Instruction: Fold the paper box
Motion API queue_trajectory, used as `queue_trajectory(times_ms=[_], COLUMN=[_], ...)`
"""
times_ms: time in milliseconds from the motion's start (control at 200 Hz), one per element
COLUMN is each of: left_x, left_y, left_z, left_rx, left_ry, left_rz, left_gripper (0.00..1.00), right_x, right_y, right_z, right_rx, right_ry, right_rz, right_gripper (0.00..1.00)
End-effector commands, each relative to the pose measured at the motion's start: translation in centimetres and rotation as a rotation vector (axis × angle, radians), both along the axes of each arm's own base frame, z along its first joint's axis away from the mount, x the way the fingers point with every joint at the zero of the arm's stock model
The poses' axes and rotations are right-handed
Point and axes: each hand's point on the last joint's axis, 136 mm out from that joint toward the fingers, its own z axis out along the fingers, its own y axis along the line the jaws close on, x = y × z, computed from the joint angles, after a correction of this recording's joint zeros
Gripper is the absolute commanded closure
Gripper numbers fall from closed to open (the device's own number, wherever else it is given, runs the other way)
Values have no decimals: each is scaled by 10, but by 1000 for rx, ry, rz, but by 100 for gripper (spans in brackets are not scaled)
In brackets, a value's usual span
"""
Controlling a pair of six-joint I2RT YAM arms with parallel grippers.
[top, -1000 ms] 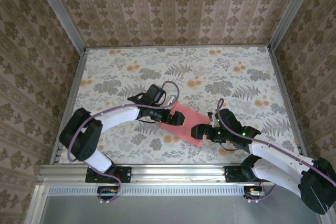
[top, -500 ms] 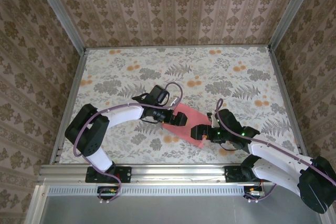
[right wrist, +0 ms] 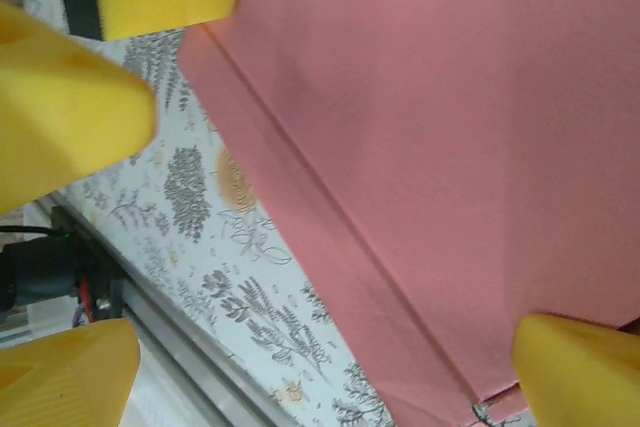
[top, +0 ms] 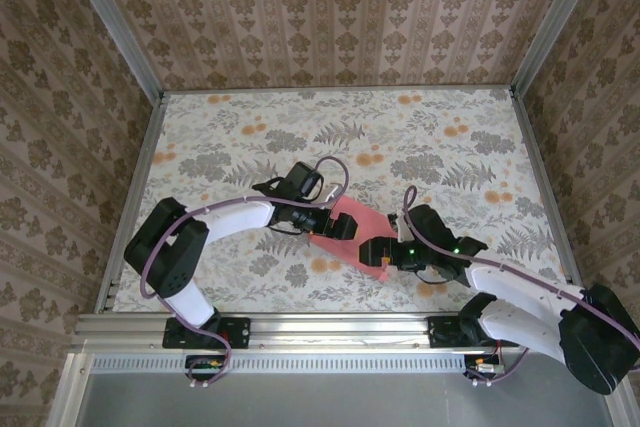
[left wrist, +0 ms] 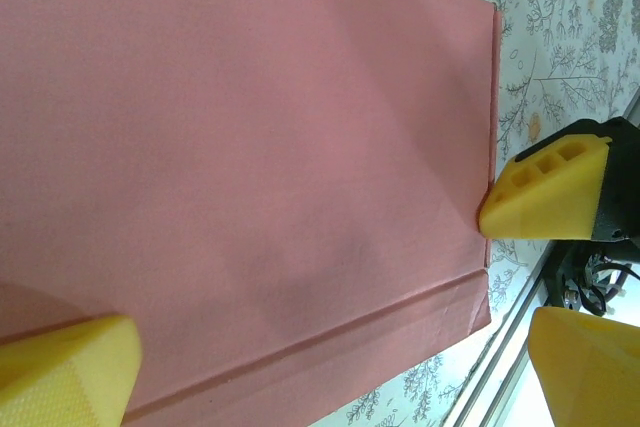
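Item: flat pink rectangular thin-cardboard paper box [top: 352, 229], pink side up.
Location of item: lying on the table [top: 250, 137] with a grey-and-orange floral cover, near its middle and somewhat toward the near edge, set on a diagonal between my two arms.
Surface of item: smooth and flat. My left wrist view shows the paper box [left wrist: 250, 167] with one straight crease running close to a long edge. My right wrist view shows the same kind of crease on the paper box [right wrist: 450, 147], bordering a narrow strip.
Left gripper [top: 333, 226]: open. It is over the box's far-left end. In my wrist view the left gripper [left wrist: 322, 372] has its yellow fingertips [left wrist: 62, 367] spread wide, with pink card between them.
Right gripper [top: 374, 251]: open, at the box's near-right corner. In my wrist view the right gripper [right wrist: 320, 372] has its yellow fingertips [right wrist: 580, 367] far apart — box and tabletop lie between them.
Contact: one yellow finger of my right gripper sits right at the box's short edge in the left wrist view. I cannot tell whether it presses on the card.
Grip: nothing is clamped in either pair of jaws.
Surroundings: brown patterned walls [top: 330, 17] on three sides and an aluminium rail [top: 320, 327] at the near edge, where my bases stand.
Cabling: a purple cable [top: 335, 172] loops above my left wrist.
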Motion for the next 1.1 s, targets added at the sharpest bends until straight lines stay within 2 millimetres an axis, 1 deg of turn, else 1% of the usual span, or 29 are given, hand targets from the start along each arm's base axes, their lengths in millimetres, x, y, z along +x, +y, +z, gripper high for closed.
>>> queue_trajectory(times_ms=[0,125,205,265,360,460,545,590,685,830,865,990,1095], left_x=[-2,-3,-4,-2,5,15,22,24,29,31,32,30,30], left_y=[5,5,7,7,4,2,5,9,21,35,36,39,36], left_z=[-10,-13,-16,-11,6,35,56,62,58,37,35,19,13], left_rx=[48,48,50,35,-16,-100,-151,-160,-124,-45,-30,36,43], left_ry=[23,28,35,28,0,-66,-112,-130,-132,-90,-87,-38,-28], left_rz=[16,21,26,31,47,66,81,87,104,116,111,102,94], left_gripper=[0,0,0,0,0,0,0,0,0,0,0,0,0], right_x=[8,3,2,3,6,5,1,-1,-5,-8,-9,-11,-12], right_y=[-7,-18,-25,-25,-16,-8,-7,-10,-18,-28,-28,-28,-25], right_z=[-14,-29,-31,-26,-8,9,13,12,6,-3,-5,-12,-16], right_rx=[-75,-146,-185,-182,-117,-49,-35,-44,-79,-108,-107,-112,-110], right_ry=[-6,31,30,10,-42,-80,-82,-78,-58,-36,-31,-8,10], right_rz=[-29,-42,-49,-48,-27,1,15,15,-7,-49,-52,-46,-33], right_gripper=[2,2,2,2,2,2,2,1,1,0,0,0,0])
